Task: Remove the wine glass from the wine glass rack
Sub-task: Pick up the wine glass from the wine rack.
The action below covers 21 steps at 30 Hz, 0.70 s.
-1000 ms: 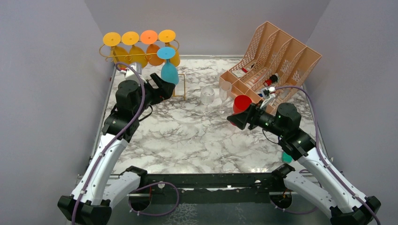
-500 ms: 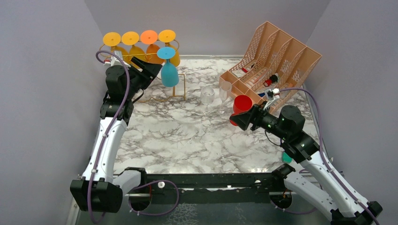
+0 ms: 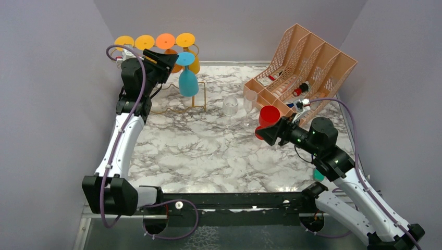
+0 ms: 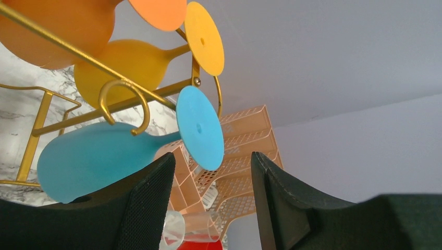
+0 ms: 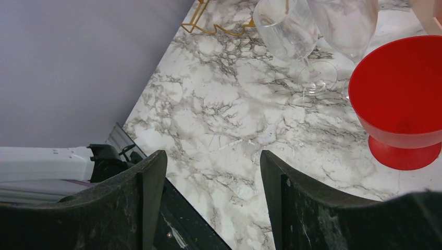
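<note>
1. While the left gripper [image 4: 212, 161] is up at the gold wire wine glass rack [image 4: 68, 44], we judge the task barely begun, since no glass has come off the rails.
2. We see its jaws partly apart with nothing clamped between them. The blue wine glass [image 4: 104, 156] hangs just ahead of them, its stem beside the rack's curled scroll end. Its round foot sits just above the gap between the tips, and its bowl is partly hidden behind one finger.
3. Farther beyond the jaws, a yellow wine glass [image 4: 125, 67] and an orange wine glass [image 4: 57, 21] hang on the same rails.
4. We find the right gripper [image 5: 211, 156] well apart from the rack, its jaws wide and empty over the marble tabletop [image 5: 208, 104]. A red goblet [image 5: 401, 104] stands ahead and to one side of them, and two clear wine glasses [image 5: 289, 31] stand farther ahead.
5. Nearly everything is left, as we read it: closing on the blue glass, sliding it along the rail past the scroll end, then carrying it clear.
6. We expect the neighbouring glasses to make that slide tight.
</note>
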Tool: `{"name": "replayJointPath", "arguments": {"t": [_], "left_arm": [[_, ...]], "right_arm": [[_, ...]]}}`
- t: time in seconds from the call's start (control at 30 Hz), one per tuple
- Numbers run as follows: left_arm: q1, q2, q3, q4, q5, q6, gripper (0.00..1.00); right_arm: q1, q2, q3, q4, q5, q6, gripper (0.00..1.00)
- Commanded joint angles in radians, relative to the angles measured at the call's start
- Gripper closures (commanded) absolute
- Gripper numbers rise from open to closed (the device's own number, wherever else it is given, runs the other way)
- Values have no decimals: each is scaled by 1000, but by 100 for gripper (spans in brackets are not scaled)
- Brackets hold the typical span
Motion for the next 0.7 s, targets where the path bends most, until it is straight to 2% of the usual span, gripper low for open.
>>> {"name": "replayJointPath", "arguments": {"t": [0.0, 0.3, 0.67], "left_arm": [[4, 51, 53, 11, -54, -17, 45], [3, 135, 104, 7, -72, -11, 56], [-9, 93, 51, 19, -93, -43, 56]], "right_arm": [[4, -18, 23, -28, 25, -14, 31], [4, -25, 22, -29, 23, -14, 31], [4, -17, 11, -21, 17, -7, 31]]}}
